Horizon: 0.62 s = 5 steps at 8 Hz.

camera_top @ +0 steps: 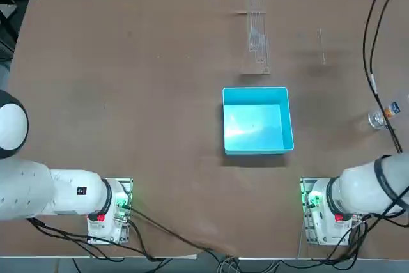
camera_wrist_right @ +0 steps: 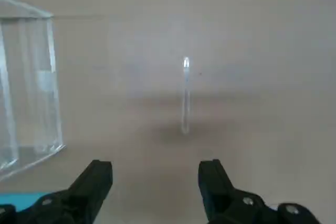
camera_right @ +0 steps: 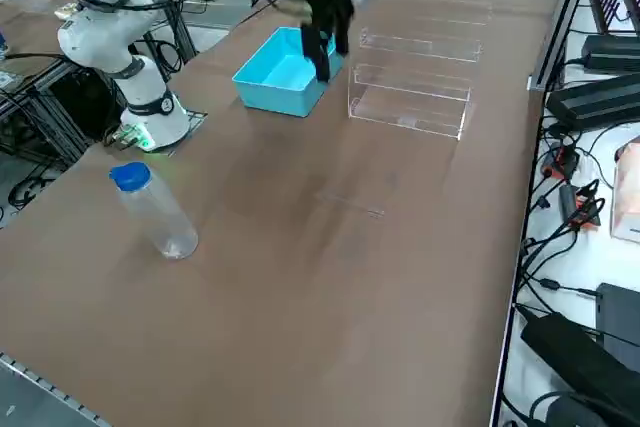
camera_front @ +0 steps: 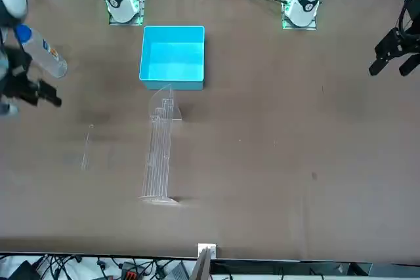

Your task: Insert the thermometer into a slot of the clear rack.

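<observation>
Hovering above the table (camera_top: 160,94), the right gripper (camera_wrist_right: 155,167) is over the far part of the robot's right side, its two dark fingers (camera_wrist_right: 97,179) spread wide with a broad gap between their tips. The thermometer (camera_wrist_right: 186,95), a thin, see-through rod, lies flat on the tabletop, lower than the right gripper and to its left. In the right wrist view it shows out past the fingertips, within the span between the two fingers and touching neither, with one of its ends catching a bright glint. Farther to the right gripper's left is the clear rack (camera_front: 157,155), a long transparent frame set down on the table, well apart from the thermometer. The bright-blue box (camera_top: 257,121), square and open at the top, sits to the right gripper's left as well, nearer the robot's bases, with one end of the clear rack close to its far side. Back from the right gripper toward the bases is the clear bottle (camera_right: 160,215) with a blue cap (camera_right: 130,176), a black cable (camera_top: 384,110) crossing over it in the top view.
</observation>
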### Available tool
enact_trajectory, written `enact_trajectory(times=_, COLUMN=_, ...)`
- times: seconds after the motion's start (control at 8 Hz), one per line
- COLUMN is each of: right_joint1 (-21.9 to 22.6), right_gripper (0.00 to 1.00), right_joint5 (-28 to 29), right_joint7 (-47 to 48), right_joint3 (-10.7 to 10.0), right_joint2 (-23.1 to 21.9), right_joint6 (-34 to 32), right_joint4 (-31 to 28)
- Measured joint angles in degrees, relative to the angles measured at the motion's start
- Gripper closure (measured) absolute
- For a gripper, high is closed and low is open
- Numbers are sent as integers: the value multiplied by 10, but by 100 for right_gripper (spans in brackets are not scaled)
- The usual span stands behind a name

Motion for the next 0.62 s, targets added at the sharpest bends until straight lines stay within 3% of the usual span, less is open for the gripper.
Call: enact_trajectory(times=0.62, right_joint1=-18, right_gripper=0, right_joint5=0, right_joint7=0, right_joint3=0, right_joint2=129, right_joint6=98, right_joint4=-4)
